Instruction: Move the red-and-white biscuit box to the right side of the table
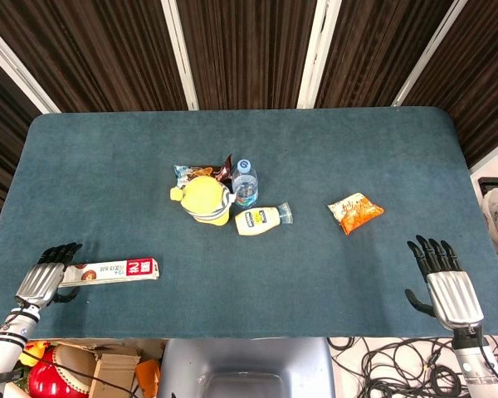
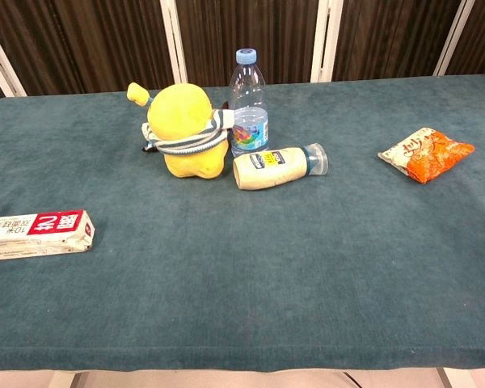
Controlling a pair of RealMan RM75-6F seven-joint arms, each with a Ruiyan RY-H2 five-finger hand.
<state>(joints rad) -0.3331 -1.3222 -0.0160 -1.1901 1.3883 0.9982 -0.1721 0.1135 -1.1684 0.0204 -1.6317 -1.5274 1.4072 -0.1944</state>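
Left robot hand [image 1: 46,278] sat at the near left edge of the counter [image 1: 315,274], dark fingers reaching onto the left end of the red-and-white biscuit box [image 1: 109,270]; whether they gripped it or merely rested against it could not be told, since the hand covered that end. Box lay flat on its long side, near the left front of the counter, well apart from the centre group. Chest view cut the box [image 2: 36,234] off at the left frame edge and showed neither hand. At centre, yellow plush toy [image 1: 203,200] with striped scarf stood just beside a clear water bottle [image 1: 245,183]; a snack packet [image 1: 201,172] behind the toy showed in the head view only, hidden in the chest view. Chest view showed the bottle [image 2: 249,101] upright and the mayonnaise bottle [image 2: 276,166] lying on its side, cap to the right, in front of it. Orange snack bag [image 1: 355,212] lay alone further right. Right robot hand [image 1: 445,286] hovered at the near right edge, fingers spread, holding nothing. Finer print on the labels was too small to read.
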